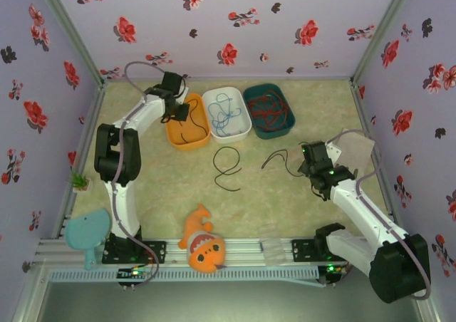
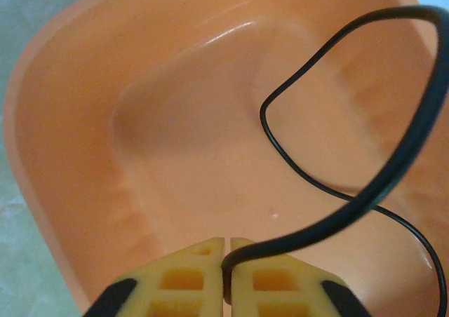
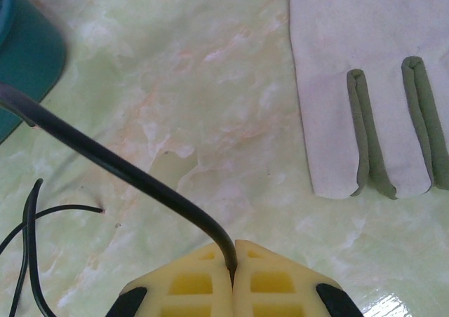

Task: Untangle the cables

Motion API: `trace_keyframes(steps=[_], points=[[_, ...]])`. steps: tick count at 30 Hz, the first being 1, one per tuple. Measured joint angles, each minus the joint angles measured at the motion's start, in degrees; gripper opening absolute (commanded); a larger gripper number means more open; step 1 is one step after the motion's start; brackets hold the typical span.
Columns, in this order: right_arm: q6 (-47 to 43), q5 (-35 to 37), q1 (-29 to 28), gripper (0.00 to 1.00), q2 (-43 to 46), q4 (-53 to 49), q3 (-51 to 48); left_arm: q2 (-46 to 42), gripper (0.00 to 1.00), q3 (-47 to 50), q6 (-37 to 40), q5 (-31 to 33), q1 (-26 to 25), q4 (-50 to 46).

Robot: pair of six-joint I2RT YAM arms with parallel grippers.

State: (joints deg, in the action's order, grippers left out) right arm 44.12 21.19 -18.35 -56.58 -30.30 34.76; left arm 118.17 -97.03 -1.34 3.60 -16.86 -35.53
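The left gripper (image 2: 227, 255) pinches a black cable (image 2: 400, 159) above the orange tub (image 2: 63, 156), the strand arcing toward 1 o'clock. The right gripper (image 3: 233, 259) clamps a second black cable (image 3: 119, 167) stretching toward 10 o'clock over the table (image 3: 231, 85).

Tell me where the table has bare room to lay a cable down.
Bare table lies between the left arm and the loose black cable, and right of the teal bin. Crowded: the bin row and the middle near the right gripper.
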Motion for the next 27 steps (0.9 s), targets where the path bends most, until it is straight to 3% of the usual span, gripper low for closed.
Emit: trace_keyframes(steps=[2,4,12,16,27], points=[[0.0,-0.11,-0.02,0.0,0.0,0.02,0.0,0.0,0.42,0.0,-0.09,0.0,0.02,-0.46],[-0.02,-0.24,-0.02,0.0,-0.02,0.0,0.0,0.0,0.52,0.0,-0.22,-0.07,0.02,-0.87],[0.0,-0.31,-0.02,0.0,-0.2,0.2,0.0,-1.77,0.78,1.66,-0.79,-0.68,0.0,-1.4],[-0.02,-0.48,0.0,0.0,-0.57,0.46,0.0,-4.28,0.78,2.32,-1.31,-0.7,0.0,-1.33],[0.0,-0.66,-0.02,0.0,-0.63,0.5,0.0,-5.07,0.54,2.21,-2.75,-0.83,0.0,-1.25]])
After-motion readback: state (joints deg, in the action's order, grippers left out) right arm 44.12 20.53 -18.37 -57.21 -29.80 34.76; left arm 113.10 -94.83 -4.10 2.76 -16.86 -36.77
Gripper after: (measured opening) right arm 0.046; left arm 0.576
